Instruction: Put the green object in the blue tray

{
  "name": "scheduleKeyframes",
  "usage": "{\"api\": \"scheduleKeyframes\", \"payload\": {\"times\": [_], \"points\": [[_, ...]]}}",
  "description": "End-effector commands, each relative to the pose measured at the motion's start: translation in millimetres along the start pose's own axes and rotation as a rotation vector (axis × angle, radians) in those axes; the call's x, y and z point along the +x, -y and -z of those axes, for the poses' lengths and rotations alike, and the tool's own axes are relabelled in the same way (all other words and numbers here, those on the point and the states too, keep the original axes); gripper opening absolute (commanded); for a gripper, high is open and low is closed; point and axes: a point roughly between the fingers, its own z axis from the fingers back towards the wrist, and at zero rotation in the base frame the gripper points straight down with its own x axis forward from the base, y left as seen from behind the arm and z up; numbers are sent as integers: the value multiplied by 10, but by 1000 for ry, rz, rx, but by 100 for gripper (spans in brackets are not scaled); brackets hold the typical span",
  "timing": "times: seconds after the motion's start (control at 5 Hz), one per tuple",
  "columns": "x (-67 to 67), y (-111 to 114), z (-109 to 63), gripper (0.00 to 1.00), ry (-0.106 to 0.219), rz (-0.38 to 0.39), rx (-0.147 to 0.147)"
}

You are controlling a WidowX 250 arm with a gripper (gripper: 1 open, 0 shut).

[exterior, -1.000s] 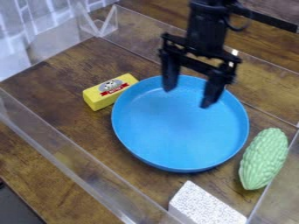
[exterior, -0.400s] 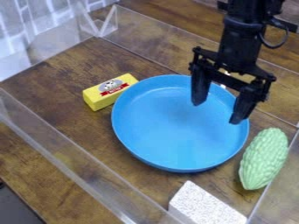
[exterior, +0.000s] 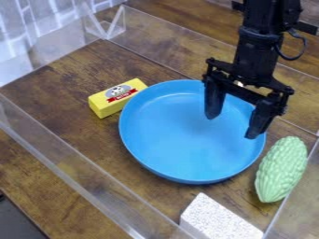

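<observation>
The gripper (exterior: 237, 113) hung above the right part of the blue tray (exterior: 162, 140), pointing down, its two dark fingers (exterior: 214, 101) spread wide apart with nothing between them. The green object (exterior: 282, 169) lay on the wooden counter (exterior: 75, 84) just outside the tray's rim, at about four o'clock from the gripper and apart from it. A yellow block (exterior: 115, 98) sat at the tray's ten o'clock edge, and a white speckled block (exterior: 222, 220) lay near six o'clock.
</observation>
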Motion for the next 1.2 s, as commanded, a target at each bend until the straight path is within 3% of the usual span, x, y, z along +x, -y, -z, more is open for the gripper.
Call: {"api": "scheduleKeyframes", "payload": {"times": [0.0,1.0], "points": [[68,95,-158,100,62,22,-7],[252,199,-90,100,123,41,10]]}}
